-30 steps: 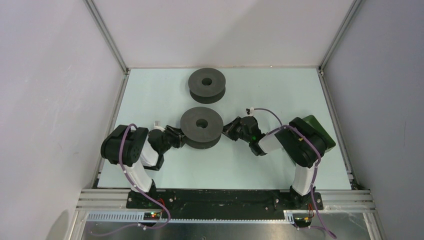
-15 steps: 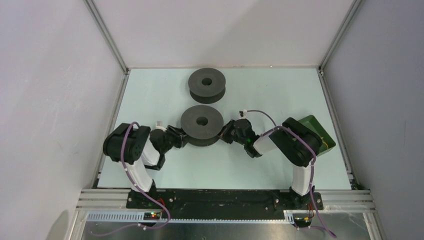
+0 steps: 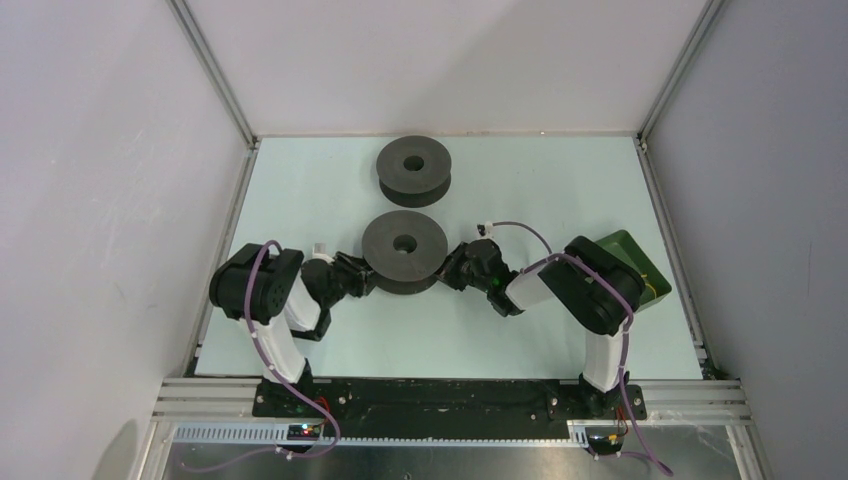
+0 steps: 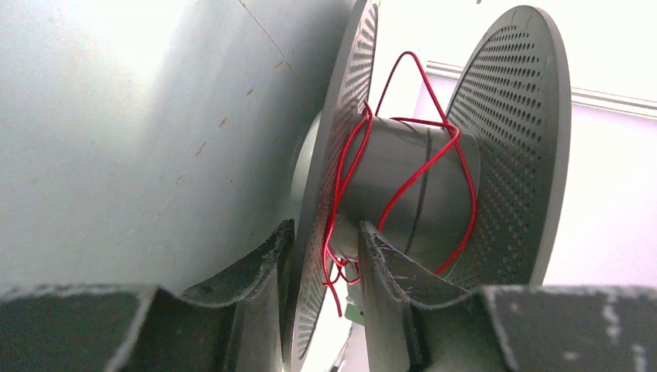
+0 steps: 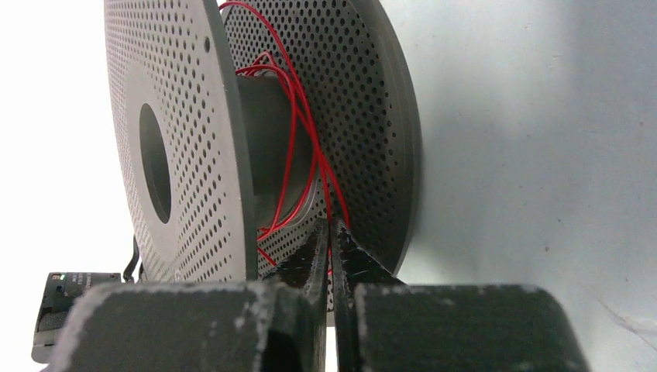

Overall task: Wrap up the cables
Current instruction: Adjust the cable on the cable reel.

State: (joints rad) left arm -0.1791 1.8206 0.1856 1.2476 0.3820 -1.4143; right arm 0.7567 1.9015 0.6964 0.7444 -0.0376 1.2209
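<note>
The right fingers (image 5: 307, 260) are pressed almost together, pinching the red cable (image 5: 326, 194) just ahead of their tips. From there it runs up into the groove of the near spool (image 5: 178, 155). The left fingers (image 4: 256, 267) are parted and straddle that spool's lower flange, one under it and one inside the groove. A gap shows on the inner side, so I cannot tell whether they bear on it.

The turns between the left fingers hang in slack loops off the hub, and one peak stands up toward the rim. If the right fingers pull or let go without taking up tension, those loops could probably slide over a flange edge or tangle. A strand also lies beside the left inner finger and could snag there.

The near spool holds only red cable. The far spool (image 3: 414, 170), well beyond both sets of fingers on the counter (image 3: 300, 190), shows no cable from above. A green bin (image 3: 640, 262) sits behind the right fingers, half hidden by the arm, and its contents are mostly hidden. A bit of the yellow cable is visible in it.
</note>
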